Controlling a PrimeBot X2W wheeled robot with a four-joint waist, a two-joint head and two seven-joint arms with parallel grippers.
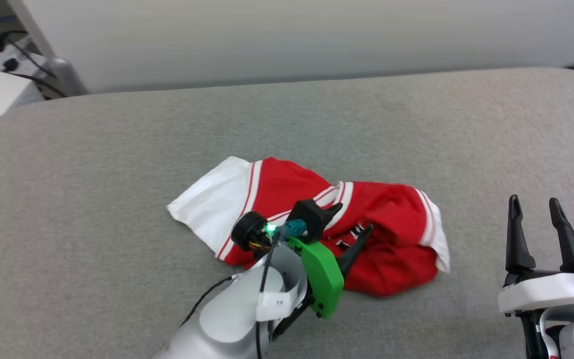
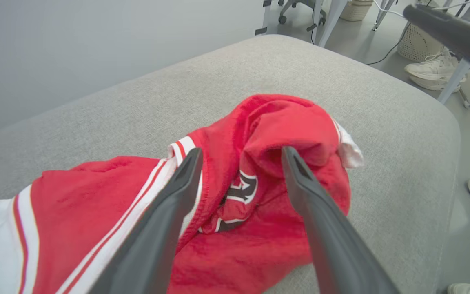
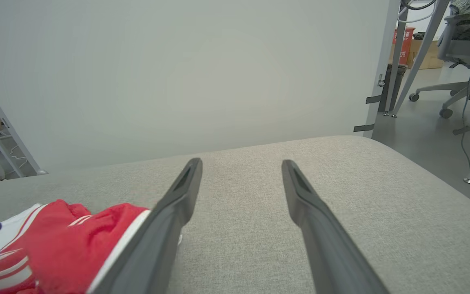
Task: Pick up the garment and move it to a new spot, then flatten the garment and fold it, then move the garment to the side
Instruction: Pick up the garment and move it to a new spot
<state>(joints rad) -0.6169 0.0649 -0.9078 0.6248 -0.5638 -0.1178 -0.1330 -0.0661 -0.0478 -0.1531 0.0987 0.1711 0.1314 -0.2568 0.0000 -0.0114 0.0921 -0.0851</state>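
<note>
black lettering [image 2: 241,190] on garment [image 2: 96,196], crumpled, unreadable

The crumpled red jersey T-shirt with white sleeves [image 1: 391,234] lay on the grey fabric-covered padded tabletop [image 1: 117,199], directly beneath and ahead of the left gripper [image 1: 352,217], with a bunched fold between its spread fingers. The right gripper [image 1: 534,202] stood well apart to the left gripper's right, over bare tabletop, with the shirt off to its left. A pale flat wall panel [image 1: 317,40] stood beyond both grippers.
</note>
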